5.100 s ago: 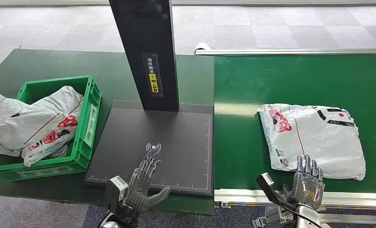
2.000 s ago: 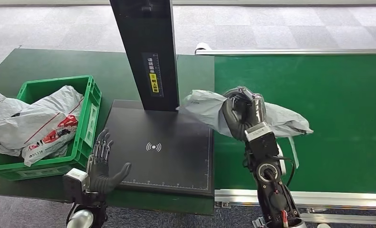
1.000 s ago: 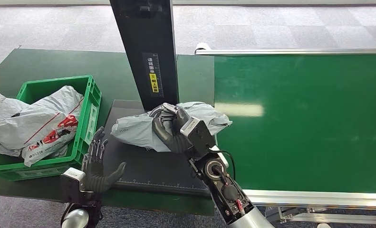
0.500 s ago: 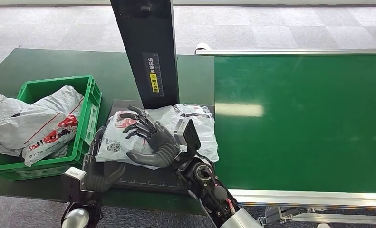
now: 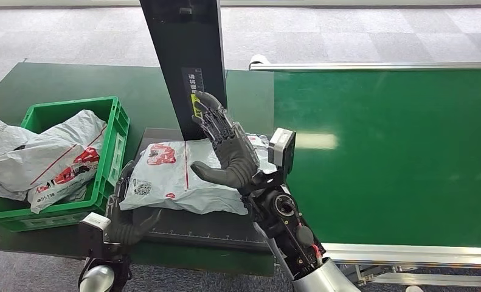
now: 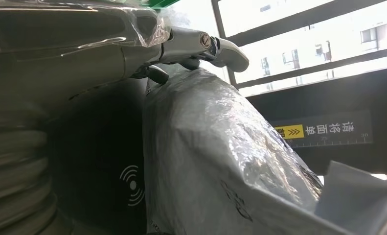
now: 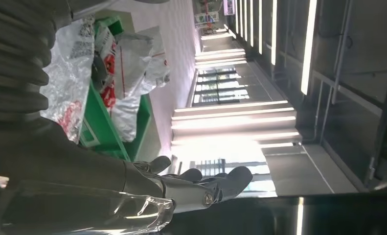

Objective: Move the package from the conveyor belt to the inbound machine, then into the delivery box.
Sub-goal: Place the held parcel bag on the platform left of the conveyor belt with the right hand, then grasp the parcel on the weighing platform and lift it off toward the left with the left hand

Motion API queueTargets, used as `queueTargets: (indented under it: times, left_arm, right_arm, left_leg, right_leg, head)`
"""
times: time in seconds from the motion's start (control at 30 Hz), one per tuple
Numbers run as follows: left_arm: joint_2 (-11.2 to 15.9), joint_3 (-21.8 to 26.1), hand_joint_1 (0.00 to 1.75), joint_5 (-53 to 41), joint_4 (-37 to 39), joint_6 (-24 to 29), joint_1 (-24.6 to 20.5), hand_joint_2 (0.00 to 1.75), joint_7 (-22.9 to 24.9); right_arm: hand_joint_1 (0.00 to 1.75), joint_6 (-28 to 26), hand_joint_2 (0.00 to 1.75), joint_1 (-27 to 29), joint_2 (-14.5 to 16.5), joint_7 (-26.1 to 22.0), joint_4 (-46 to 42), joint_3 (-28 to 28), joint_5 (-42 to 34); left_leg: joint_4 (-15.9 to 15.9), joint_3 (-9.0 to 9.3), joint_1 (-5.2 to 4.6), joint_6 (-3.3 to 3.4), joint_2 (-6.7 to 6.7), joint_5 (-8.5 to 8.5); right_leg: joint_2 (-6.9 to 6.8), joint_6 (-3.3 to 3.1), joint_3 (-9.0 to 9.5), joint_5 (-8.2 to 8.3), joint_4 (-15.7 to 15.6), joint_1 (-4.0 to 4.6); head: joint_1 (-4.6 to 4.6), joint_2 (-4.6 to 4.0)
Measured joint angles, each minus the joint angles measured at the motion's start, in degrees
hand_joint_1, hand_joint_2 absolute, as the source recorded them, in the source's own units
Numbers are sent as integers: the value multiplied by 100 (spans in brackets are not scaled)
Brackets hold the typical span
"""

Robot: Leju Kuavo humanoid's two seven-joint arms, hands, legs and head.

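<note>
While the green delivery box (image 5: 113, 152) sits at the left of the head view with two grey-white bags (image 5: 49, 155) heaped in it, one package (image 5: 177, 176) lies flat on the dark plate of the inbound machine (image 5: 207, 222) in the lower middle. At the lower left, the left hand (image 5: 125, 222) rests by the plate's near left corner, fingers reaching under the package's left edge; the left wrist view shows the package (image 6: 220, 147) against its fingers, but whether it grasps the bag I cannot tell. Just left of centre, the right hand (image 5: 228, 152) is raised above the package, released, fingers spread and holding nothing. One black column (image 5: 186, 67) rises at upper centre. One green conveyor belt (image 5: 396, 158) spans the right half.
</note>
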Motion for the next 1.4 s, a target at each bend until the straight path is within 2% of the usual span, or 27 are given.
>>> queueTargets:
  times: [0.13,0.23,0.37,0.47,0.67,0.93,0.97,1.07,1.1,1.23,1.4]
  left_arm:
    - [3,55,0,-19,-25,-17,25,175,-1]
    - [10,120,0,-88,-150,-200,125,175,12]
    - [16,157,0,-414,-330,-618,296,175,-2]
    - [32,86,0,-806,-415,-936,400,175,-73]
    - [95,-496,0,-957,-458,-1734,562,175,-63]
    - [294,-1376,0,-1407,-202,-1378,536,175,-61]
    - [315,-1463,37,-1419,-162,-1355,525,175,-61]
    - [372,-1688,168,-1556,-40,-1179,484,175,-30]
    - [389,-1757,175,-1640,14,-1075,460,175,-7]
    - [430,-1957,175,-1874,336,-671,291,175,44]
    - [438,-2035,175,-1922,689,-461,52,175,14]
  right_arm:
    - [0,-502,175,29,-220,70,-693,-378,231]
    - [0,-806,175,237,-459,132,-1413,-959,444]
    - [0,-870,175,913,-757,73,-2199,-2011,812]
    - [0,-876,175,1546,-923,24,-2415,-2813,1095]
    - [0,-824,175,2538,-1043,-10,-2409,-3969,1255]
    - [0,-795,175,3048,-952,129,-2481,-4572,1291]
    - [0,-798,175,3090,-935,133,-2508,-4630,1286]
    - [0,-802,175,3193,-877,139,-2593,-4777,1275]
    - [0,-802,175,3218,-859,141,-2619,-4814,1275]
    - [0,-802,175,3308,-794,144,-2771,-4970,1265]
    - [0,-800,175,3460,-697,144,-2997,-5183,1247]
  left_leg:
    - [1,-1,-3,0,-3,0]
    - [3,-1,-7,2,-15,-1]
    - [4,-5,-7,4,-30,-5]
    - [3,-10,-7,6,-30,-9]
    - [1,-13,-7,7,-29,-10]
    - [1,-8,-6,6,-28,-8]
    - [1,-8,-6,6,-27,-8]
    - [1,-8,-7,6,-26,-8]
    - [1,-8,-7,6,-27,-8]
    - [1,-8,-7,7,-28,-8]
    - [1,-6,-6,6,-27,-8]
  right_leg:
    - [-1,0,2,0,0,-2]
    - [-10,1,3,0,-3,-6]
    - [-25,3,5,-2,-11,-7]
    - [-29,4,4,-3,-13,-7]
    - [-29,4,3,-3,-14,-7]
    - [-28,4,5,-3,-14,-5]
    - [-28,4,6,-3,-13,-6]
    - [-28,4,5,-3,-14,-6]
    - [-28,4,5,-3,-14,-6]
    - [-28,4,5,-3,-14,-6]
    - [-28,4,6,-3,-13,-6]
  head:
    - [1,0]
    - [1,0]
    - [1,0]
    - [0,0]
    - [-1,0]
    - [-1,0]
    - [-1,0]
    - [-1,0]
    - [-1,0]
    - [-1,0]
    - [-2,0]
